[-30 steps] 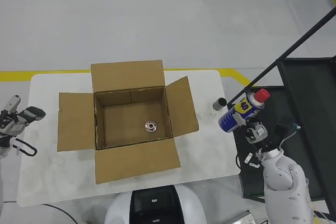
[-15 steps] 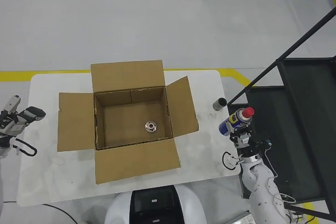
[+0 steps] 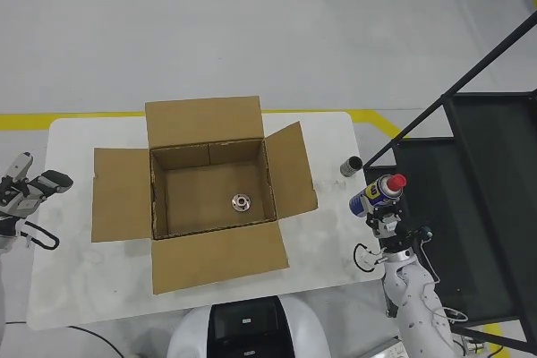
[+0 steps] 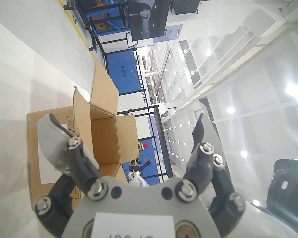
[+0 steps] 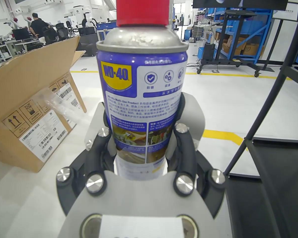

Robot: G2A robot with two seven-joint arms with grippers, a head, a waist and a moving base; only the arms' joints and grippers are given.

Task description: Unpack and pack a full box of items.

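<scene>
An open cardboard box [image 3: 213, 190] sits in the middle of the white table [image 3: 72, 268], flaps spread, with a small round metal part [image 3: 240, 202] on its floor. My right gripper [image 3: 382, 215] is at the table's right edge, shut on a blue spray can with a red cap [image 3: 376, 194]; the spray can [image 5: 141, 80] stands upright between the fingers [image 5: 182, 134] of my right gripper [image 5: 142, 134]. My left gripper [image 3: 38, 179] hovers off the table's left edge, open and holding nothing. In the left wrist view, my left gripper [image 4: 124, 130] faces the box [image 4: 99, 134].
A small dark cylinder [image 3: 350, 166] stands on the table near its right edge, beyond the can. A black metal shelf rack [image 3: 483, 170] stands just right of the table, close to my right arm. Bare table lies on the left of the box.
My right gripper has carried the spray can from over the black rack leftward to the table's right edge and turned it more upright. The left arm has not moved.
</scene>
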